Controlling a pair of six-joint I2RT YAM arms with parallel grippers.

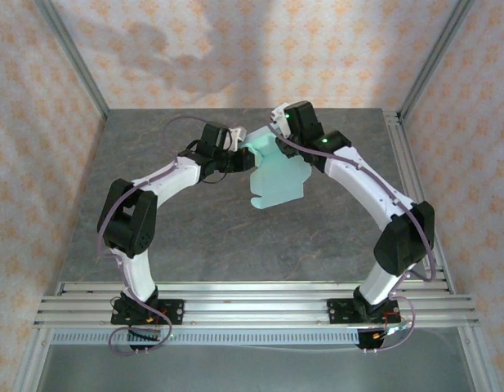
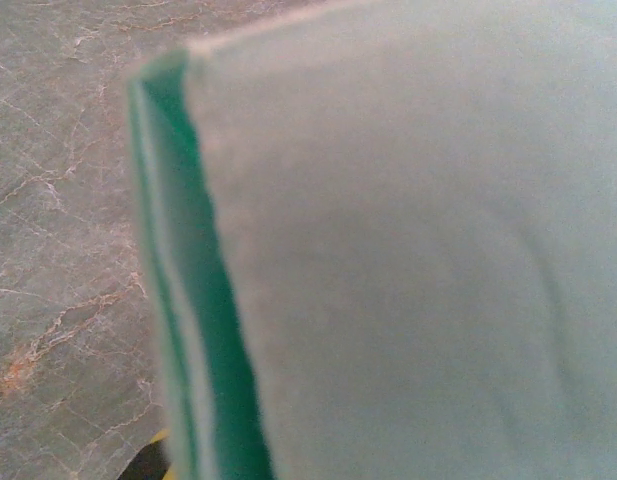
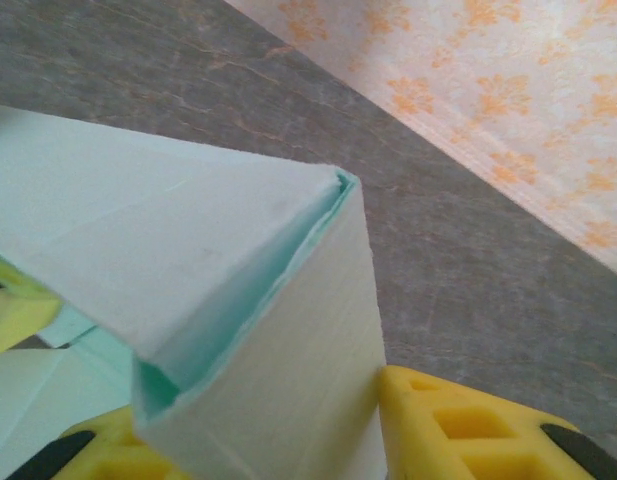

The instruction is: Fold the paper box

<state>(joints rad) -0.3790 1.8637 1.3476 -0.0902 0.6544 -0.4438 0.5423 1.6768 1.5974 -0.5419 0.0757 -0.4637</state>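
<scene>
The paper box [image 1: 274, 175] is pale mint-green card, partly folded and held up over the back middle of the table between both arms. My left gripper [image 1: 242, 153] meets its upper left edge. In the left wrist view the card [image 2: 408, 260] is blurred and very close and hides the fingers. My right gripper [image 1: 274, 135] comes in from the upper right. Its yellow fingers [image 3: 458, 430] sit on either side of a folded, wedge-shaped part of the box [image 3: 278, 380], the right one pressed against the card.
The grey marbled table [image 1: 186, 229] is walled by patterned panels with metal corner posts [image 1: 72, 57]. Aluminium rails [image 1: 252, 298] carry the arm bases along the near edge. A track [image 1: 411, 175] runs along the right side.
</scene>
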